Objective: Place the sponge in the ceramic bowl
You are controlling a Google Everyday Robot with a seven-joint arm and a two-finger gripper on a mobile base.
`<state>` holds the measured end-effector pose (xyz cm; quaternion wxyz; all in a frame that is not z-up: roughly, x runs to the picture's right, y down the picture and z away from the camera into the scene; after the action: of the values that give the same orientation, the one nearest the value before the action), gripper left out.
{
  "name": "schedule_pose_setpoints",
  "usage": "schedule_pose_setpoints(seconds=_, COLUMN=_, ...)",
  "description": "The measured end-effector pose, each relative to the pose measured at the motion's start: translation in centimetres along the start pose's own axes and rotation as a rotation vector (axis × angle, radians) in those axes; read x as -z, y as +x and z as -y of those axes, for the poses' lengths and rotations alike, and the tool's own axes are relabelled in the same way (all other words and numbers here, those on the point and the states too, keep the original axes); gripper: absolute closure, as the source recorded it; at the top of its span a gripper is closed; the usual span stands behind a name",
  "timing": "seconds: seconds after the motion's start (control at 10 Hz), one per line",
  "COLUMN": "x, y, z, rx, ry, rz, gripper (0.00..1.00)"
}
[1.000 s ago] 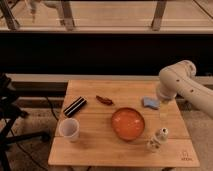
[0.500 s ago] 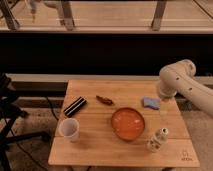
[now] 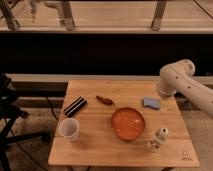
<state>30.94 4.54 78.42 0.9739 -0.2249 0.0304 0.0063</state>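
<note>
The light-blue sponge (image 3: 151, 103) lies on the wooden table (image 3: 95, 150) near its far right edge. In front of it and to its left sits the round orange ceramic bowl (image 3: 128, 125), with nothing in it. My white arm reaches in from the right, and its gripper (image 3: 162, 92) hangs high above the table near the sponge's right end, apart from it. The bowl is close to the sponge.
A black striped bar (image 3: 75, 106) lies at the left. A white cup (image 3: 69, 129) stands at the front left. A small reddish-brown item (image 3: 104, 100) is behind the bowl, and a small white bottle-like object (image 3: 157, 139) stands front right. A dark ledge runs behind the table.
My arm has shifted slightly back and to the right, away from the sponge. The sponge, bowl and other objects have stayed where they were.
</note>
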Motion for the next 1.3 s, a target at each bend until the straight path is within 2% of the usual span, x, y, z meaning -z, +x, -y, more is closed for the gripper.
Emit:
schedule_pose_setpoints(seconds=0.8, x=-2.8, y=0.3, z=1.6, rx=0.031, ry=-0.006, rz=0.011, gripper=0.00)
schedule_pose_setpoints(seconds=1.3, x=-5.1, y=0.3, z=2.4, rx=0.051, ry=-0.030, rz=0.026, gripper=0.00)
